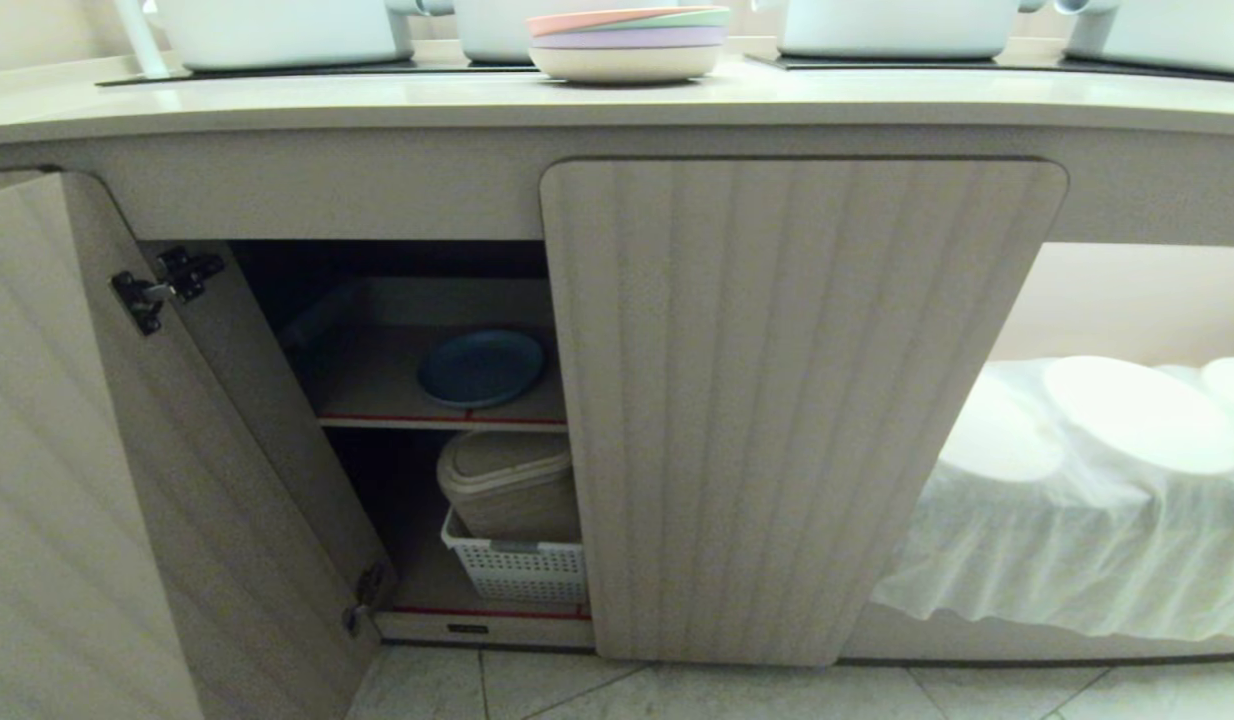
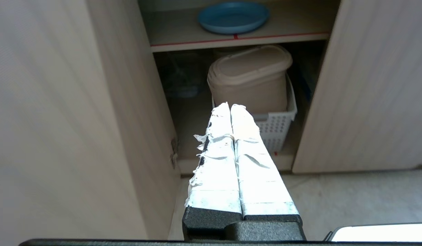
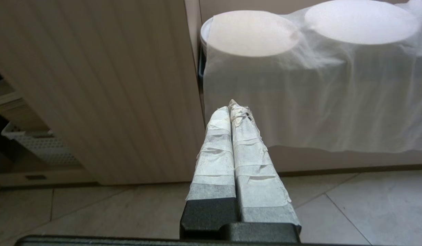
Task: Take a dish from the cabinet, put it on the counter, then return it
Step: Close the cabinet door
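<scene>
The blue dish (image 1: 481, 367) lies flat on the inner shelf of the cabinet (image 1: 797, 400), whose left door (image 1: 67, 450) stands swung open while the right door is closed. The dish (image 2: 233, 17) shows in the left wrist view too, well beyond my left gripper (image 2: 230, 106), which is shut and empty out in front of the opening. My right gripper (image 3: 230, 106) is shut and empty as well, facing the closed door's right edge. The cream counter (image 1: 377, 100) runs above the cabinet. Neither arm appears in the head view.
Below the shelf a beige lidded bin (image 1: 512, 480) sits in a white perforated basket (image 1: 522, 570). A pastel plate stack (image 1: 627, 42) and white pots (image 1: 892, 25) stand on the counter. To the right, white cloth (image 1: 1077, 510) covers round items. Tiled floor (image 1: 777, 690) lies in front.
</scene>
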Tool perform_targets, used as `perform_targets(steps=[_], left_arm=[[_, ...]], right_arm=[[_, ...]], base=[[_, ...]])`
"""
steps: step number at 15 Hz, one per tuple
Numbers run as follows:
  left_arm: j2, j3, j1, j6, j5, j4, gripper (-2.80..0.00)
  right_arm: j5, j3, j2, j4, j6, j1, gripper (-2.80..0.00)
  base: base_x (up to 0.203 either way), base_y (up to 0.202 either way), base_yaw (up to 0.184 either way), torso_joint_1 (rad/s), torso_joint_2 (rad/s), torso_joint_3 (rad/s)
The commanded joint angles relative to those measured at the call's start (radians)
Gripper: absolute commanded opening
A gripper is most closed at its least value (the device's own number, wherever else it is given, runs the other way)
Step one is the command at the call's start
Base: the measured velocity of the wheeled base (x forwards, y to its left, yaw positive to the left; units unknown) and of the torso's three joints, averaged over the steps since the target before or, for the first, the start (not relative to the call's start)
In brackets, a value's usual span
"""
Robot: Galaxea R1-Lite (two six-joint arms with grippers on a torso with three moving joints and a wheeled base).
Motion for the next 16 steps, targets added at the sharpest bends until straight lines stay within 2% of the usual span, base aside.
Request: perform_targets(steps=[1, 13, 16], left_arm=[[0.000, 0.000, 0.000, 0.001, 0.000, 0.000, -2.80], [0.000, 0.000, 0.000, 0.001, 0.000, 0.000, -2.80], [0.000, 0.000, 0.000, 0.001, 0.000, 0.000, -2.80]], right_arm=[[0.000, 0.000, 0.000, 0.000, 0.002, 0.000, -2.80], [0.000, 0.000, 0.000, 0.000, 0.002, 0.001, -2.80], [0.000, 0.000, 0.000, 0.000, 0.000, 0.000, -2.80]], base=[[-0.194, 0.000, 0.001, 0.002, 0.00, 0.005], [-0.190, 0.000, 0.000, 0.002, 0.00, 0.002], [-0.021, 0.000, 0.000, 0.001, 0.00, 0.004]])
